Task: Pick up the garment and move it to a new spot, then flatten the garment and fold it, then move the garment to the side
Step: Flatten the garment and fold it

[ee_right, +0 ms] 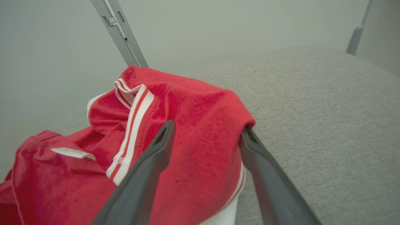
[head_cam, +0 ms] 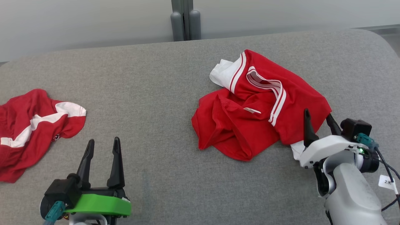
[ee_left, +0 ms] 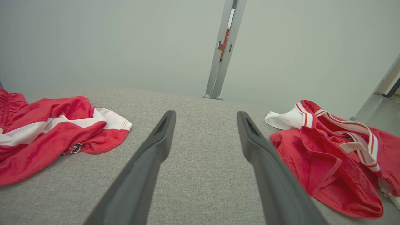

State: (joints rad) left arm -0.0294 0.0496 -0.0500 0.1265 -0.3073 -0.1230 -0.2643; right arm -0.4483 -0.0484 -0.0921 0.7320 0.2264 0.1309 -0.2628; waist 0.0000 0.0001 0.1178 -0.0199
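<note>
Grey cloth-covered surface point(head_cam: 156, 78), pale wall behind. Right of centre on it: crumpled red garment point(head_cam: 259, 106), white trim. Right gripper point(head_cam: 317, 113) at its near right edge, jaws spread wide, cloth between them, not clamped. Left gripper point(head_cam: 103, 147) low left over bare surface, jaws wide, empty. Second red garment point(head_cam: 31, 125) far left.

The head camera looks forward and down from high over the near edge of the grey tabletop point(head_cam: 156, 78), far enough back to span its width, with a red shirt point(head_cam: 259, 106) at 3 o'clock and a second red garment point(head_cam: 31, 125) at 9 o'clock. The left wrist camera sits low over the tabletop, facing along the left fingers point(ee_left: 147, 162) toward the far wall's post point(ee_left: 223, 47), and shares both garments with the head view. The right wrist camera looks along the right fingers point(ee_right: 150, 168), very close to the shirt.
</note>
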